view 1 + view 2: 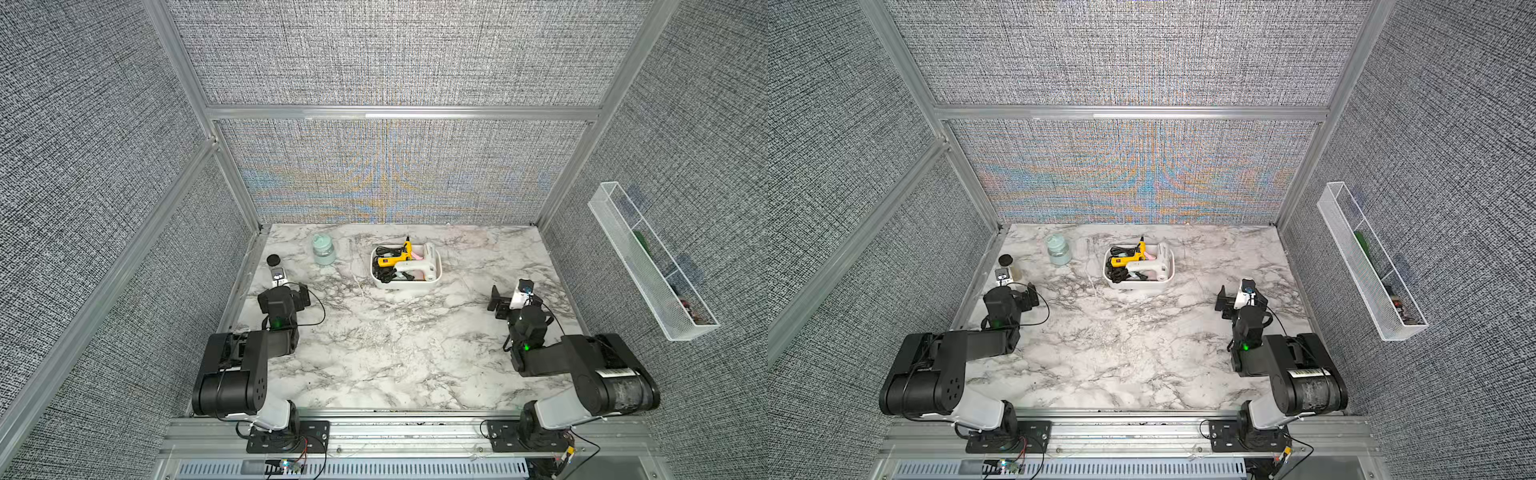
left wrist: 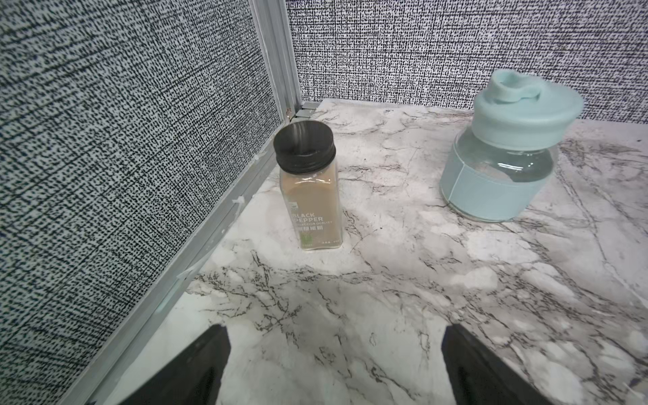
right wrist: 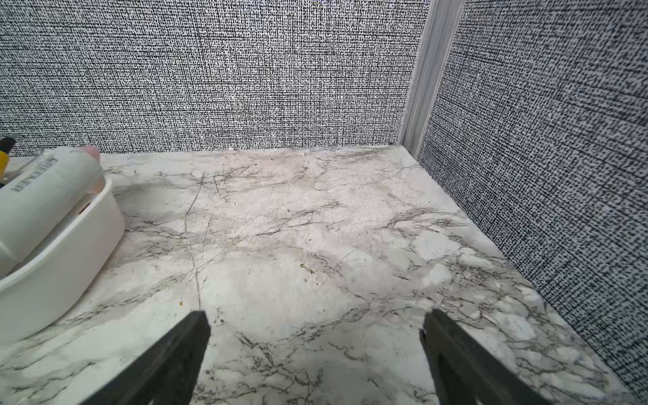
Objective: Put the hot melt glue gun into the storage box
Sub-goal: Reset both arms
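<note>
left gripper (image 2: 333, 331) and right gripper (image 3: 315, 324) both wide apart, empty; yellow hot melt glue gun (image 1: 399, 257) lies inside storage box (image 1: 405, 285) at far centre, so task looks done: park both without brushing the box rim.

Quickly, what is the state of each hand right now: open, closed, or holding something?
Left hand: open, holding nothing.
Right hand: open, holding nothing.

Both top views: high, tilted down over whole bench (image 1: 395, 365). L wrist cam: low, close, faces pepper jar (image 2: 310, 196), which sits upper left of bench in top views. R wrist cam: low, faces bench's upper-right corner; storage box (image 3: 59, 277) edge shared w/ top views.
</note>
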Tool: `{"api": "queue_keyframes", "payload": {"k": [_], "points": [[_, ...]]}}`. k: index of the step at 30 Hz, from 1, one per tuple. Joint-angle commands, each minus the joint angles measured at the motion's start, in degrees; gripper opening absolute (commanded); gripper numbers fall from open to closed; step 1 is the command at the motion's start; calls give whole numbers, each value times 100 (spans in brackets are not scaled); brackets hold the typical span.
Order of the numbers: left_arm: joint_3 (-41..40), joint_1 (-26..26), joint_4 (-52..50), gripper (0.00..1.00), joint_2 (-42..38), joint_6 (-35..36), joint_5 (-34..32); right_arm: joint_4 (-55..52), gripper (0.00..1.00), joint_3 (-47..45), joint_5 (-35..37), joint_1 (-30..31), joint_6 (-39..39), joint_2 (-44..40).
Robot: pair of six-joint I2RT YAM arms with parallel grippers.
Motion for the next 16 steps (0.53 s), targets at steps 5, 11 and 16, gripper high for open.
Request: {"api": "queue_keyframes", "payload": {"k": [5,11,16], "points": [[19,5,28,99,-16,-36,14,160,99,-3,-8,-4,2,4],[40,5,32,99,26,-36,12,159,99,-3,-6,-1,-2,3],[35,3,28,99,-1,-36,15,160,99,-4,-6,-3,-2,-5]]}}
